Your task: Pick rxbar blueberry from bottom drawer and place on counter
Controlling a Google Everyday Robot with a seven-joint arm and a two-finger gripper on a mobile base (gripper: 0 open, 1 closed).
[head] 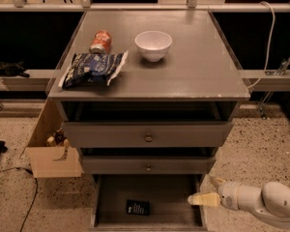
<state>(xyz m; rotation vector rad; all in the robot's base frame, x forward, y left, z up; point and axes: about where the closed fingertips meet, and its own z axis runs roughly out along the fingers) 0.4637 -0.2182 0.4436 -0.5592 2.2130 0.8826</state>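
Observation:
The rxbar blueberry (137,207), a small dark flat wrapper with white lettering, lies on the floor of the open bottom drawer (106,192), left of its middle. My gripper (207,191) comes in from the lower right on a white arm and hangs over the drawer's right edge, to the right of the bar and apart from it. It holds nothing that I can see. The counter (193,71) is the grey top of the cabinet above.
On the counter stand a white bowl (153,45), a red can (100,41) on its side and a crinkled blue-and-white snack bag (93,68). Two shut drawers with round knobs (148,137) sit above. A cardboard box (50,151) stands on the floor at the left.

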